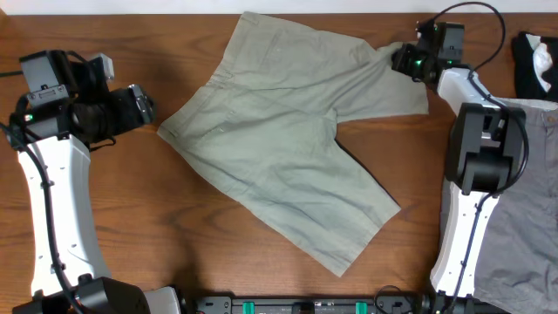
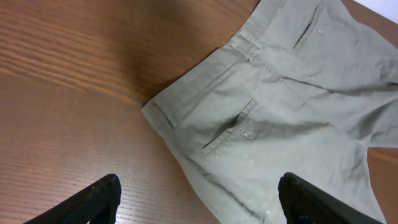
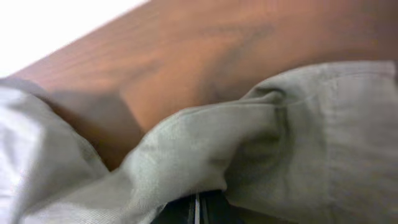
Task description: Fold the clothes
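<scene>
Pale khaki-green shorts point(image 1: 288, 148) lie spread across the middle of a brown wooden table point(image 1: 200, 253). In the overhead view the waistband faces the upper left of the frame. One leg runs to the upper right and the other to the lower right.

At the upper right, the right gripper point(image 1: 405, 59) has its jaws closed on the hem corner of the upper leg. The cloth there is drawn into a small peak. The right wrist view shows the same fabric point(image 3: 298, 143) bunched and creased close to the lens, pinched at the bottom centre of the frame. A fold stands clear of the wood point(image 3: 217, 43) and casts a shadow on it.

At the left of the overhead frame, the left gripper point(image 1: 148, 112) sits just beside the waistband's lower corner and holds nothing. In its wrist view the two dark fingers point(image 2: 99, 199) stand wide apart at the bottom edge. Between them are bare wood and the near side of the shorts point(image 2: 280, 124). A waistband corner, belt loops and a buttoned back pocket can be seen.

A grey cloth point(image 1: 532, 201) lies along the right edge of the overhead frame, partly behind the right arm. A black-and-white cloth point(image 1: 536, 61) lies in the upper right corner.
</scene>
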Robot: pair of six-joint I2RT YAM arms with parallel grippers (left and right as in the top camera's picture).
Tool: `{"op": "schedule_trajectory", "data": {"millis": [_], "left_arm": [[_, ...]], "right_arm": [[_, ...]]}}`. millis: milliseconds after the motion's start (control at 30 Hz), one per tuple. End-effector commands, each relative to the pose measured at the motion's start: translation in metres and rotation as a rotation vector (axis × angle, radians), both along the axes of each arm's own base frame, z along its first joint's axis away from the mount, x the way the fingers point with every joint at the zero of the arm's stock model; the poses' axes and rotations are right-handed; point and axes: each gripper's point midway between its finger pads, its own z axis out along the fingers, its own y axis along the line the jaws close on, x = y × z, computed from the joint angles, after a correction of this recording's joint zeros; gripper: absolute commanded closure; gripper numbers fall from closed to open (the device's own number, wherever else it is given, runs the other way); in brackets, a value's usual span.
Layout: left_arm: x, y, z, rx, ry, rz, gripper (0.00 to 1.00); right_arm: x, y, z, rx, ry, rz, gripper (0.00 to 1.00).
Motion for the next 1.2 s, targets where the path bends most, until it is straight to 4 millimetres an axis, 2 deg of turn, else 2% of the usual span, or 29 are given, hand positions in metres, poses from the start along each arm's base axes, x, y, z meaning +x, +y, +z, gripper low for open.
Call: {"op": "schedule_trajectory", "data": {"millis": [0,67,233,267,333,433,500,600,733,833,967,1167], "left_arm": [[0.000,-0.002,-0.005,-0.007,0.015,-0.011,0.17],[0.000,-0.002,-0.005,-0.007,0.015,-0.011,0.17],[-0.001,-0.003,-0.007,-0.009,0.022,-0.012,0.17],[-0.002,-0.003,-0.009,-0.010,0.025,-0.013,0.17],[-0.002,-0.004,-0.010,0.004,0.024,-0.038,0.17],[-0.003,-0.012,-0.019,0.048,0.028,-0.136,0.17],[0.001,-0.018,-0.031,0.057,0.042,-0.181,0.17],[0.011,-0.025,-0.059,0.062,0.083,-0.223,0.17],[0.020,-0.020,-0.113,0.072,0.214,-0.218,0.18],[0.029,-0.017,-0.145,0.043,0.265,-0.190,0.18],[0.031,-0.010,-0.176,0.056,0.329,-0.160,0.18],[0.030,-0.006,-0.211,0.065,0.391,-0.155,0.18]], "right_arm": [[0.007,-0.001,0.046,0.117,-0.076,0.026,0.95],[0.006,-0.003,0.066,0.140,-0.106,0.051,0.96],[-0.009,0.000,0.137,0.146,-0.207,0.158,0.96],[-0.016,0.000,0.155,0.130,-0.213,0.166,0.95],[-0.030,0.003,0.174,0.106,-0.202,0.186,0.95],[-0.058,0.003,0.193,0.054,-0.131,0.180,0.94],[-0.079,0.002,0.198,-0.003,-0.059,0.152,0.87],[-0.109,0.002,0.202,-0.071,0.048,0.109,0.79],[-0.146,0.022,0.208,-0.072,0.149,0.143,0.67],[-0.167,0.037,0.203,-0.063,0.226,0.177,0.67],[-0.194,0.054,0.191,-0.056,0.343,0.225,0.66],[-0.214,0.083,0.185,-0.100,0.380,0.349,0.66]]}}
